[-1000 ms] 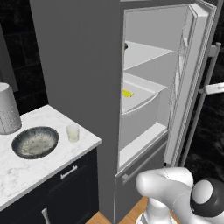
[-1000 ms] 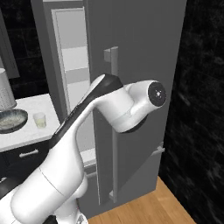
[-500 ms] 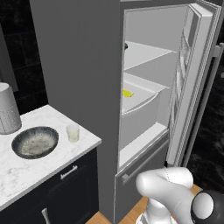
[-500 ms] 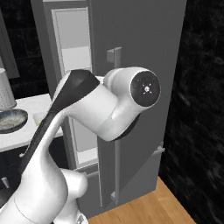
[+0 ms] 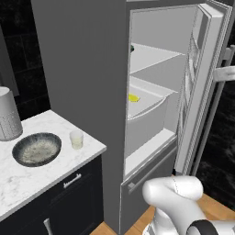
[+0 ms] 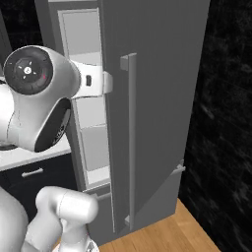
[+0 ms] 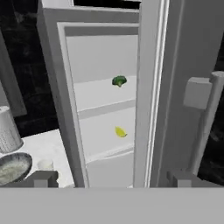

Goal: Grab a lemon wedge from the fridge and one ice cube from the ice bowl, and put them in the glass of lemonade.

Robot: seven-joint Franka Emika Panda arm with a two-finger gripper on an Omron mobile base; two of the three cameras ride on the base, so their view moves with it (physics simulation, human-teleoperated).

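Gripper (image 7: 111,178) fingers stood wide apart with nothing between them in the hand view, before the flat grey fridge (image 7: 109,87), its door ajar; a tiny yellow lemon wedge (image 7: 120,131) lay on a white shelf below a knobbly green broccoli floret (image 7: 119,81).

From the left base, the round speckled ice bowl (image 5: 36,149) sat near the clear glass of lemonade (image 5: 76,139) on the marbled counter (image 5: 27,179).

From the right base, the door's bar handle (image 6: 131,138) ran vertical.

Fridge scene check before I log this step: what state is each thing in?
Fridge: door open.
Lemon wedge: lying on a fridge shelf.
Broccoli: on the shelf above the wedge.
Glass: upright on the counter, holding pale liquid.
Bowl: upright on the counter beside the glass.
Pincer: open, empty.
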